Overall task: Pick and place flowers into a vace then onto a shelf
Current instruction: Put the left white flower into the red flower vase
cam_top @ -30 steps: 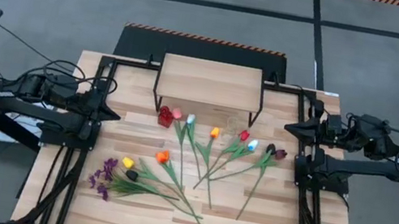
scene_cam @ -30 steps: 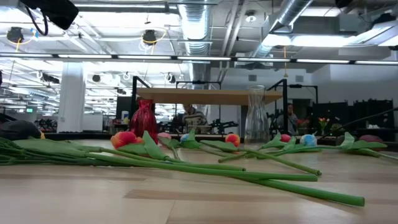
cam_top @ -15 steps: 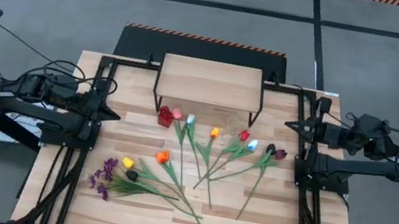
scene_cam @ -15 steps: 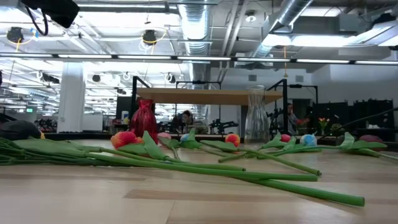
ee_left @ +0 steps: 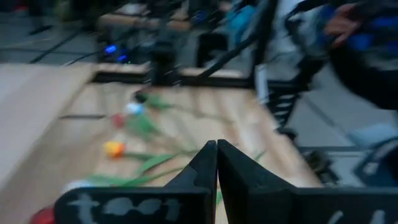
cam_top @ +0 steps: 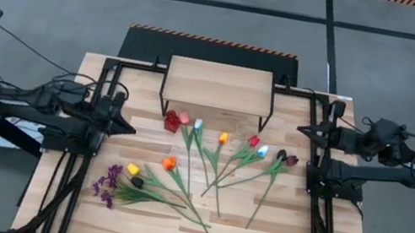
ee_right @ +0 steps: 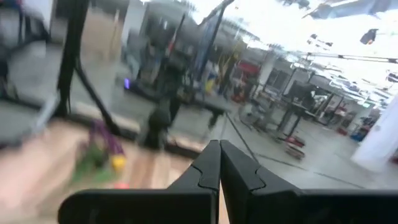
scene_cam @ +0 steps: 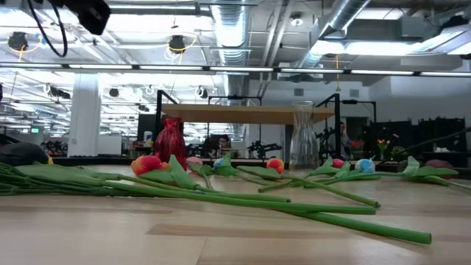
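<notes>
Flowers (cam_top: 199, 166) lying loose mid-tabletop, stems running roughly 12-to-6. Left gripper (cam_top: 130, 129) sitting at their 9 o'clock, nearer; right gripper (cam_top: 302, 132) at 3. Both pinched together, holding nothing.

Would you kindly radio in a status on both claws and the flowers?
Left claw shut, empty, at table's left edge. Right claw shut, empty, at right edge. Flowers all flat on table; shelf bare. Nothing blocking.

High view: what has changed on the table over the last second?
The left gripper, shut, moved inward over the table toward the flowers. The right gripper, shut, shifted slightly at the right edge. Nothing grasped; flowers, red vase and shelf stayed put.
</notes>
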Controlling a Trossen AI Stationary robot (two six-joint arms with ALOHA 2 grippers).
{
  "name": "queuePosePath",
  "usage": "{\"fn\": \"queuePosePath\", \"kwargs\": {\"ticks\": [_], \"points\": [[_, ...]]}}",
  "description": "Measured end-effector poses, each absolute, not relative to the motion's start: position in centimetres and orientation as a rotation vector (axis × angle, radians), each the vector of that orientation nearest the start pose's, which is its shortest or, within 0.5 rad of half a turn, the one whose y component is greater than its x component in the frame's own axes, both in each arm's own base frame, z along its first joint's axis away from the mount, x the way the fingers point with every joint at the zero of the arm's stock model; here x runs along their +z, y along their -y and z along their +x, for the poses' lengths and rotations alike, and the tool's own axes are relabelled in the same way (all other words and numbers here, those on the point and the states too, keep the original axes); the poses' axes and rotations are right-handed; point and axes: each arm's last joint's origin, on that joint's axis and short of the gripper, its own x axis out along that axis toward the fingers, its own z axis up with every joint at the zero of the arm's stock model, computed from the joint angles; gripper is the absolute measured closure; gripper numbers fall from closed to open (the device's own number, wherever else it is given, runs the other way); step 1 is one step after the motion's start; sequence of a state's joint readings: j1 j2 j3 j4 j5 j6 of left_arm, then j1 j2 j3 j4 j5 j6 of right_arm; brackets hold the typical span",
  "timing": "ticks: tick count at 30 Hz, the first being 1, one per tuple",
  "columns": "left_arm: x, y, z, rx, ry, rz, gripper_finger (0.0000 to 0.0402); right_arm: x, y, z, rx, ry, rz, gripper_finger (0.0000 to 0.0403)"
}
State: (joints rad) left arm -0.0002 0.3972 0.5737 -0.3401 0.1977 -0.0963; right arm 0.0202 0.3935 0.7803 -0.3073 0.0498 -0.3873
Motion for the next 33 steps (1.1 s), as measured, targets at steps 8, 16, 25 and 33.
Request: {"fn": "queuePosePath", "kwargs": {"ticks": [8, 16, 25, 33], "points": [[27.7, 1.0, 11.5, -0.337, 0.039, -0.068, 0.0401, 37.6, -0.4, 7.7, 0.017, 0.240, -0.074, 0.0403], [27.6, 0.8, 11.7, -0.290, 0.089, -0.033, 0.0401, 37.7, -0.5, 9.8, 0.040, 0.226, 0.065, 0.0403], [27.9, 0.8, 11.6, -0.288, 0.122, -0.047, 0.0401, 35.7, -0.9, 14.4, 0.049, 0.029, 0.107, 0.0403], [27.9, 0.7, 11.7, -0.232, 0.130, 0.026, 0.0401, 31.2, -2.3, 18.1, 0.047, -0.350, 0.139, 0.0370]]}}
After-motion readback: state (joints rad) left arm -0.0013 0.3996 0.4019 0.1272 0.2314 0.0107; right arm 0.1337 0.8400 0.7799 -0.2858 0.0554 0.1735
